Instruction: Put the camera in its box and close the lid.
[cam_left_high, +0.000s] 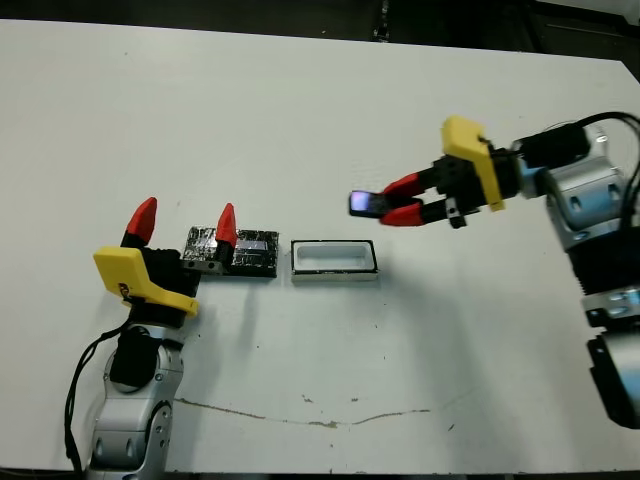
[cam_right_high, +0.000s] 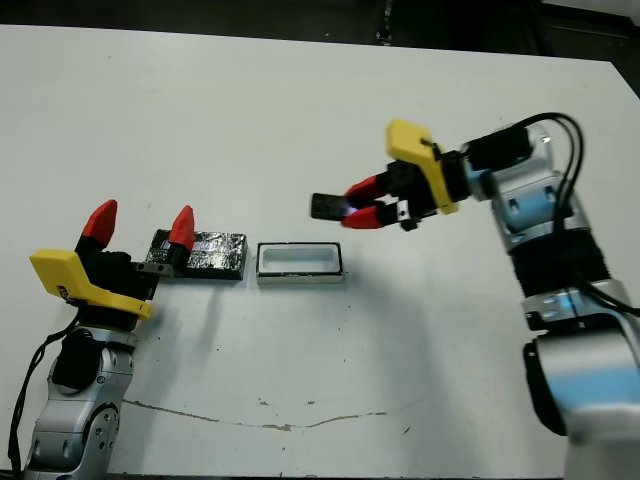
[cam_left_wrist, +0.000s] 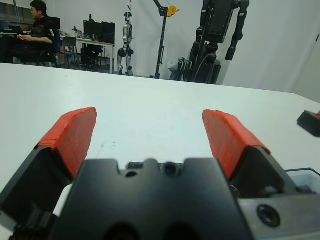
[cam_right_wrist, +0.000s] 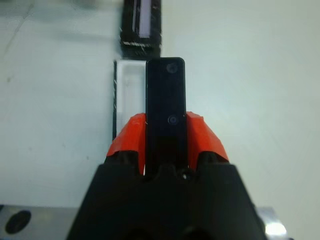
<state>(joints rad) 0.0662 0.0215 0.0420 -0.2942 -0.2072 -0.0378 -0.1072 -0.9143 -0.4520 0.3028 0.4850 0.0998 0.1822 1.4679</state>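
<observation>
My right gripper (cam_left_high: 386, 206) is shut on the camera (cam_left_high: 362, 203), a small flat black gadget with a purple lit screen, held in the air to the right of and above the box (cam_left_high: 335, 259). The box is a shallow white tray with a dark rim, lying in the middle of the table. Just left of it lies the lid (cam_left_high: 250, 251), black and glossy with a pale strip. My left gripper (cam_left_high: 183, 220) stands open at the lid's left end, fingers pointing forward. In the right wrist view the camera (cam_right_wrist: 165, 107) sticks out between the fingers, over the box (cam_right_wrist: 128, 95).
The white table (cam_left_high: 300, 110) stretches wide behind the objects. A thin dark crack line (cam_left_high: 300, 415) runs near the front edge. In the left wrist view a person (cam_left_wrist: 37, 30) sits far beyond the table among lab equipment.
</observation>
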